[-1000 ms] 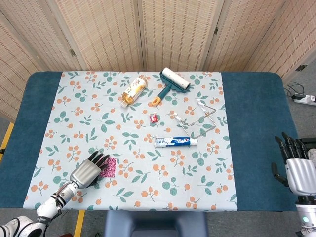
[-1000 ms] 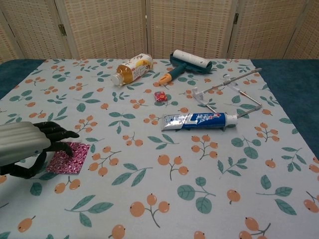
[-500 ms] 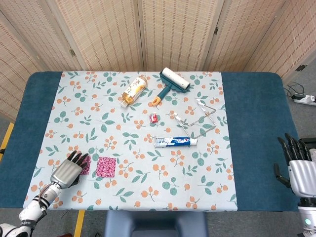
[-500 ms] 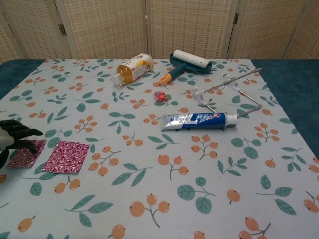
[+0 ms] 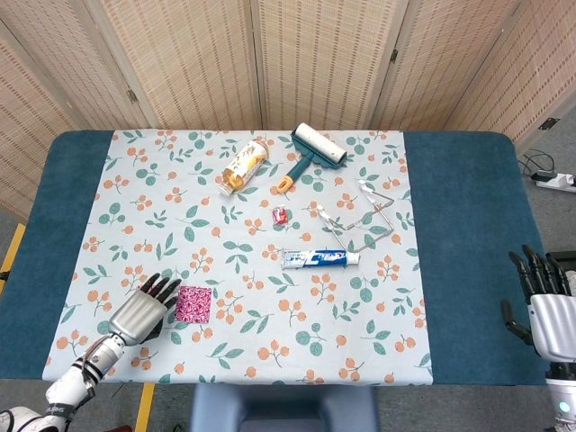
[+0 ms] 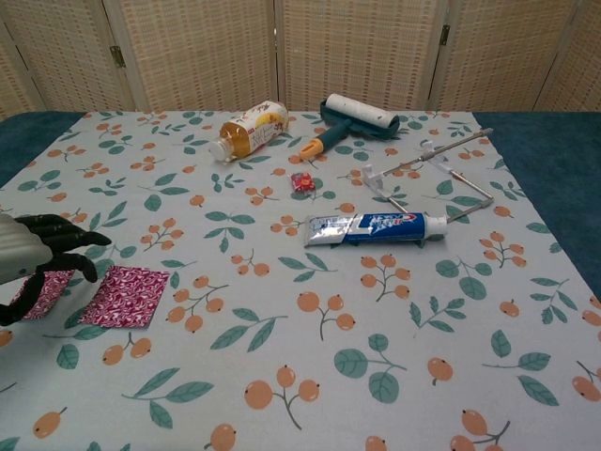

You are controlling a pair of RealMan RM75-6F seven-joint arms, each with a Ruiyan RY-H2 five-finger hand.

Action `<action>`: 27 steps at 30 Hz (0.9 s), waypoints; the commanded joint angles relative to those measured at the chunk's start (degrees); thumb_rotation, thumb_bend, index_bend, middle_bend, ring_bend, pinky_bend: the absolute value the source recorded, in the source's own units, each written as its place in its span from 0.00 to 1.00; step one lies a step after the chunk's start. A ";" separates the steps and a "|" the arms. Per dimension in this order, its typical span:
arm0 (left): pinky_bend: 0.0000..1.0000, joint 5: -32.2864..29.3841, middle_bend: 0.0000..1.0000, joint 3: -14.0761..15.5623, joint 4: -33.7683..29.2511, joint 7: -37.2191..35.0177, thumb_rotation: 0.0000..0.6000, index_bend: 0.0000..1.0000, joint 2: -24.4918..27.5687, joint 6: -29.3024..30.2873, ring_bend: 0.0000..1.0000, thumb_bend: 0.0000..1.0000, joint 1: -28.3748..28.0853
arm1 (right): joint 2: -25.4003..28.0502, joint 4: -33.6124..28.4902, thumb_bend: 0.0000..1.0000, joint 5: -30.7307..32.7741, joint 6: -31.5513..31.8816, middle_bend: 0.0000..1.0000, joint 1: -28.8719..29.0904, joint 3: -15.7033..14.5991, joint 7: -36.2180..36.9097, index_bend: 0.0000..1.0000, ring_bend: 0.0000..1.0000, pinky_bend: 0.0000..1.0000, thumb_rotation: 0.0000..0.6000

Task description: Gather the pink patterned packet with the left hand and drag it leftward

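Observation:
A pink patterned packet (image 5: pixel 193 304) lies flat on the floral cloth near the table's front left, also seen as the pink packet (image 6: pixel 125 296) in the chest view. A second, similar pink packet (image 6: pixel 39 293) lies just to its left, partly under my left hand (image 6: pixel 38 254). My left hand (image 5: pixel 139 312) hovers with its dark fingers spread, the fingertips reaching toward the right packet's left edge; it grips nothing. My right hand (image 5: pixel 543 309) stays beyond the table's right edge, fingers extended, holding nothing.
On the floral cloth (image 5: pixel 135 207), further back, lie a toothpaste tube (image 5: pixel 319 258), a small red item (image 5: pixel 280 214), a wire rack (image 5: pixel 364 216), a bottle on its side (image 5: pixel 244 166) and a lint roller (image 5: pixel 312 151). Blue table (image 5: pixel 468 225) flanks the cloth.
One second ago my left hand lay on the pink packets. It then slid left, taking one packet along and leaving the other. Now it has come back slightly rightward, over the left packet.

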 commanded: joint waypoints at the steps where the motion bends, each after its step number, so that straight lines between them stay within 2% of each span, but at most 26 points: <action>1: 0.00 -0.05 0.00 -0.43 -0.40 0.70 0.61 0.23 -1.21 -0.74 0.00 0.96 -0.72 | -0.01 0.19 0.53 0.11 -0.12 0.00 -0.06 -0.04 0.30 0.00 0.00 0.00 1.00; 15: 0.00 -4.42 0.00 -0.84 0.34 4.64 0.61 0.23 -4.29 -2.85 0.00 0.96 -1.91 | -0.27 1.19 0.53 0.42 -0.20 0.00 -0.33 0.01 1.37 0.00 0.00 0.00 1.00; 27: 0.00 -5.94 0.00 0.14 1.56 4.32 0.61 0.23 -3.35 -2.24 0.00 0.96 -1.37 | -0.29 1.15 0.53 0.39 -0.10 0.00 -0.51 -0.01 1.29 0.00 0.00 0.00 1.00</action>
